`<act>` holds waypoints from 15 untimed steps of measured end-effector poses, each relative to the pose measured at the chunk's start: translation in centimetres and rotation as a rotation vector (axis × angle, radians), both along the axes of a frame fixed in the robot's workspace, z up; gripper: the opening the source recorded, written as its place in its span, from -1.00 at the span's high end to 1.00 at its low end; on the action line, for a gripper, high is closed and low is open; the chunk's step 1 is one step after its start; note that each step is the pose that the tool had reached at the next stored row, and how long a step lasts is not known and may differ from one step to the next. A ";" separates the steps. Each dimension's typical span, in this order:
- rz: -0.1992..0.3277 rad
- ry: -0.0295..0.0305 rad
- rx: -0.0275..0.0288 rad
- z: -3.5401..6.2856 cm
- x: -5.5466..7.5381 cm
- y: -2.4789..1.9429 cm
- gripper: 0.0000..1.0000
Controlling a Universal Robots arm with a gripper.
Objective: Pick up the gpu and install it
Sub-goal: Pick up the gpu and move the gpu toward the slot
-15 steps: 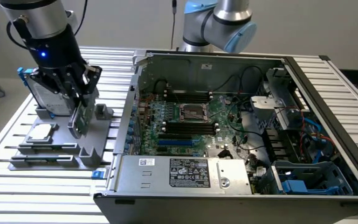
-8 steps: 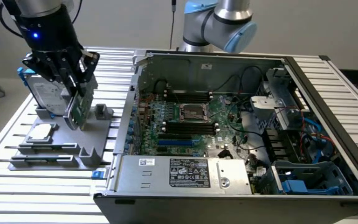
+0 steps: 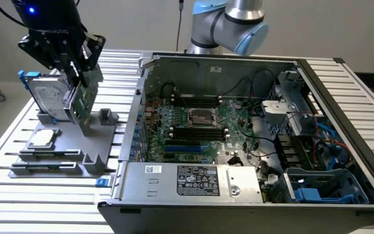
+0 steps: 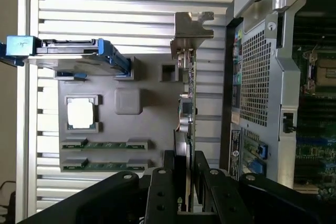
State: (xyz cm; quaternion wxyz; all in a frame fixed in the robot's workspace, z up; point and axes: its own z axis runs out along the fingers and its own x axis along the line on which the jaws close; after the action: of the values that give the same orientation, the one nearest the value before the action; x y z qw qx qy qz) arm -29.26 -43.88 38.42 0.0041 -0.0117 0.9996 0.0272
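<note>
Upper left: pincer (image 3: 76,80) half-closed, clamping top edge of gpu (image 3: 82,103), held upright above grey holder (image 3: 93,146).

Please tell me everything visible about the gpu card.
The thin flat gpu card is held upright over the grey plastic holder, beside the open computer case. One face is green circuit board, the other black cooler; a silver metal bracket ends it. The black tool is shut on both faces.

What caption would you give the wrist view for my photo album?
Gripper clamped on the upright gpu above the grey holder, beside the open computer case.
</note>
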 end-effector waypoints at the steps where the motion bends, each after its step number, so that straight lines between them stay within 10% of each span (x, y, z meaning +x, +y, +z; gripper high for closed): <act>1: 0.000 0.0005 -0.0001 0.46 0.2 -0.01 0.47; 15: 0.000 0.0115 0.0076 4.77 6.0 -0.46 0.47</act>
State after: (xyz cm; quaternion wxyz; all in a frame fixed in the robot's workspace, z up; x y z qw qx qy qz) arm -23.26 -44.34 43.19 -0.0016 -0.0115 0.9994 0.0311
